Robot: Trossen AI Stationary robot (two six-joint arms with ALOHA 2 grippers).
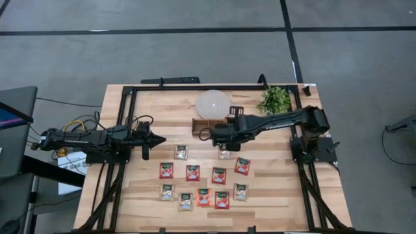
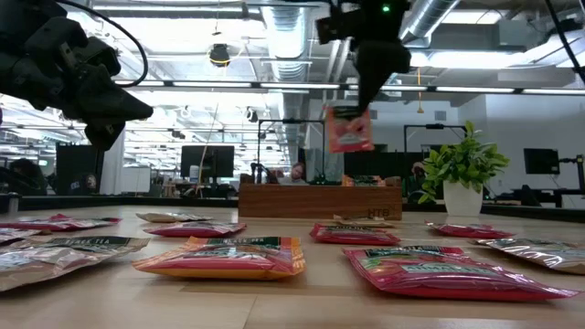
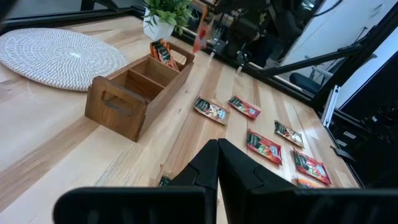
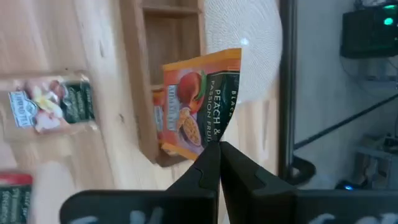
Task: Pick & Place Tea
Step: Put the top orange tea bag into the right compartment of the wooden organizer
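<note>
My right gripper (image 2: 364,108) hangs above the table just near of the wooden tray (image 1: 203,125), shut on a red-orange sachet (image 4: 198,102). That sachet also shows in the low view (image 2: 348,130), high over the tray (image 2: 320,201). One sachet (image 3: 161,51) sticks up in the tray's end compartment by the plant. Several more sachets lie flat on the near half of the table, most red (image 1: 193,172), some pale (image 1: 181,152). My left gripper (image 1: 159,138) waits shut at the table's left, raised, touching nothing. My right gripper pinches the red-orange sachet by one corner (image 4: 216,138) between its two fingers, only at their free ends. The fingers come from above, pointing down. The sachet is lifted clear and hangs tilted below the fingers (image 2: 368,91).
A round woven mat (image 1: 213,104) lies beyond the tray, and a potted plant (image 1: 274,99) stands at the far right corner. A black frame (image 1: 195,86) borders the table. A pale sachet (image 1: 224,153) lies directly below the right arm. Bare wood shows between tray and sachets.
</note>
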